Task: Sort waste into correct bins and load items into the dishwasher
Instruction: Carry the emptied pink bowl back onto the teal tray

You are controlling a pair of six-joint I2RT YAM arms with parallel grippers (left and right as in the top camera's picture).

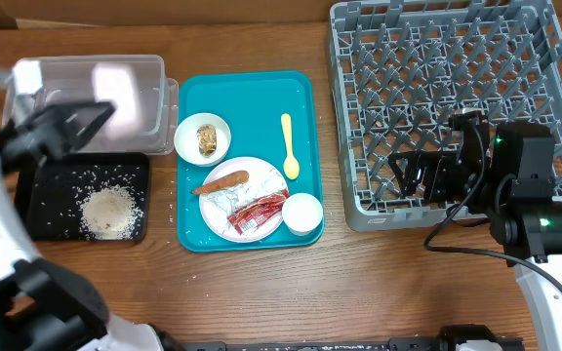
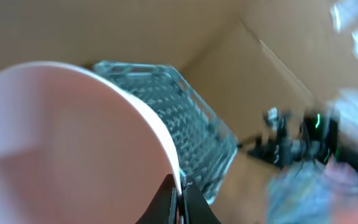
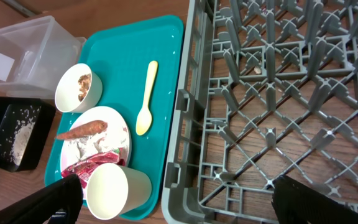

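While the right claw is hanging wide open and empty over the near wall of the rack, the cup and plate are sitting just left of it on the tray. The plate is carrying a carrot and a red wrapper. Its print is too small to read, and no other lettering is showing.

Beyond them the spoon and food bowl are lying on the tray.

Farther left, the left claw is pinching a tilted white dish by its rim, above the black bin and clear bin.

Risk, as I am judging it: a rim-only pinch could let the dish slip. Its route to the rack is crossing the tray, where it could topple the cup.
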